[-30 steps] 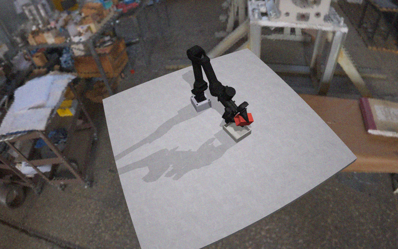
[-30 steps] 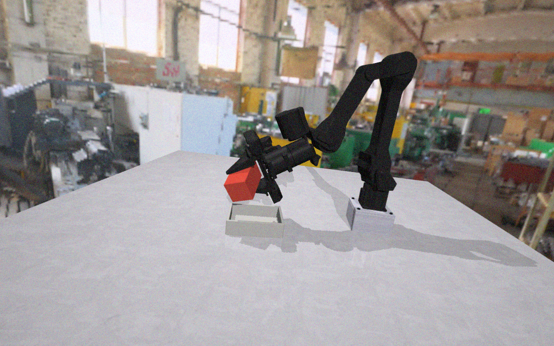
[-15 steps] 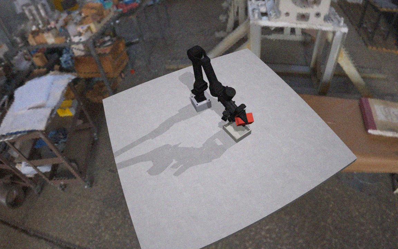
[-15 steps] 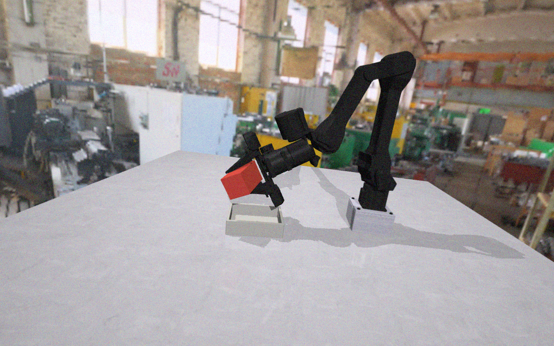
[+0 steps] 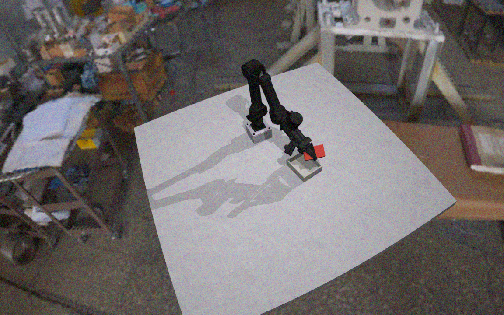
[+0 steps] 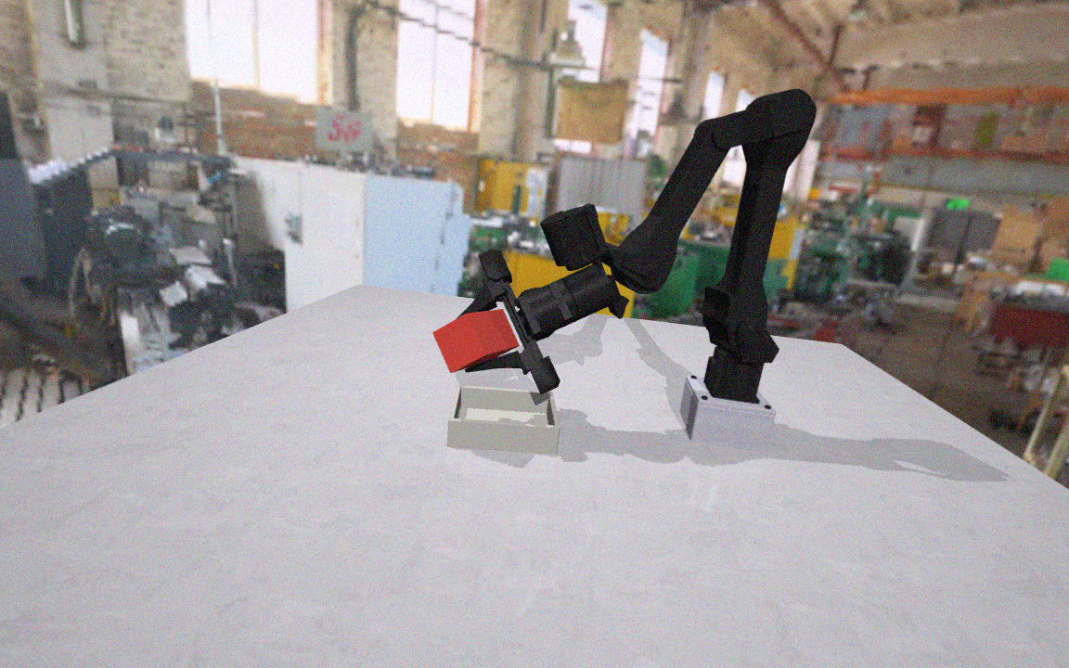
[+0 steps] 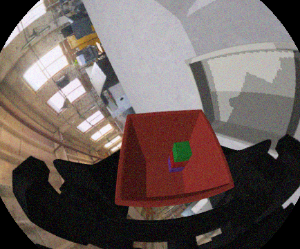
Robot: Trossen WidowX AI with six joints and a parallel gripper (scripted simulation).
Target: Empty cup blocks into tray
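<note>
The red cup (image 5: 319, 151) (image 6: 476, 337) (image 7: 164, 129) is tilted well over, held above the tray, not touching it. My gripper (image 6: 465, 341) (image 7: 163, 140) is shut on the cup, one finger on each side. The wrist view looks into the cup's mouth. Inside are a green block (image 7: 182, 151), a blue-purple block (image 7: 175, 169) and a red block, partly hidden behind the green one. The shallow grey-beige tray (image 5: 313, 174) (image 6: 505, 436) (image 7: 204, 90) stands on the table below the gripper. No block shows in the visible part of its floor.
The arm's grey base (image 5: 259, 135) (image 6: 729, 423) stands on the pale table (image 5: 324, 235) (image 6: 273, 540), behind the tray in the top view and to its right in the exterior view. Shadows of the arm fall across the table and partly into the tray.
</note>
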